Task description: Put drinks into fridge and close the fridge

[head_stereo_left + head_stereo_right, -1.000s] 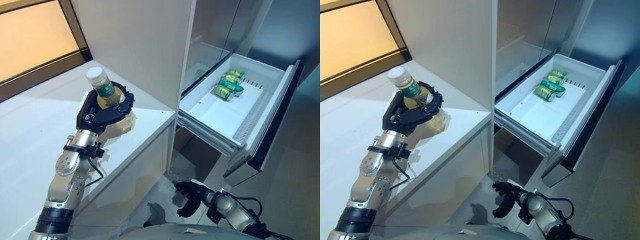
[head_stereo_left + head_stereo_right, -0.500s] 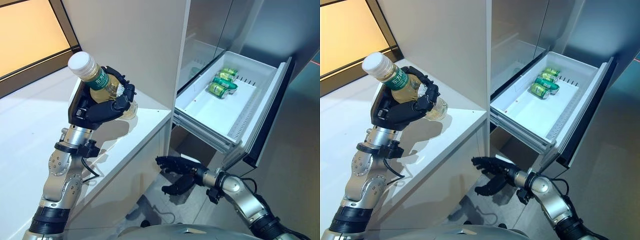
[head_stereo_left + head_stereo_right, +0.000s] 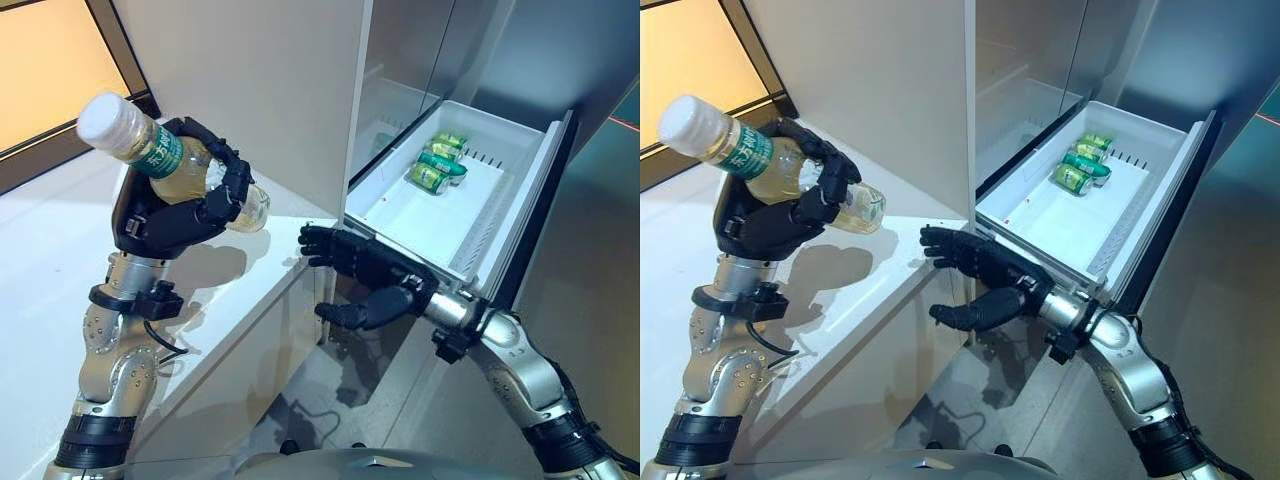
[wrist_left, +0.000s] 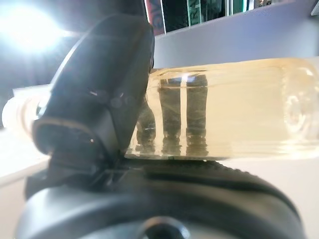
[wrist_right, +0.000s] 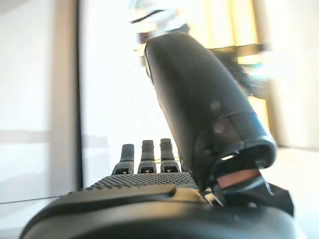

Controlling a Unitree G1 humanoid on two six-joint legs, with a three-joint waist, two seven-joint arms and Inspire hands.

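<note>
Gripping tilted bottle (image 3: 165, 160) w/ left hand (image 3: 170, 215); right hand (image 3: 365, 280) spread open, empty, nr drawer (image 3: 500, 235).

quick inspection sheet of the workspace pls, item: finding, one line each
surface: white counter, bare where visible.
job's things: bottle of pale drink, white cap, green label, tilted, held off the counter; fridge drawer pulled open, green cans lying at its back.
clutter: nothing seen.
hands: left hand curled round the bottle; right hand open, empty, between counter edge and drawer front.
cables: black ones on both arms, near the wrists.
surroundings: white cabinet wall behind the counter; window at far left; grey floor below.
</note>
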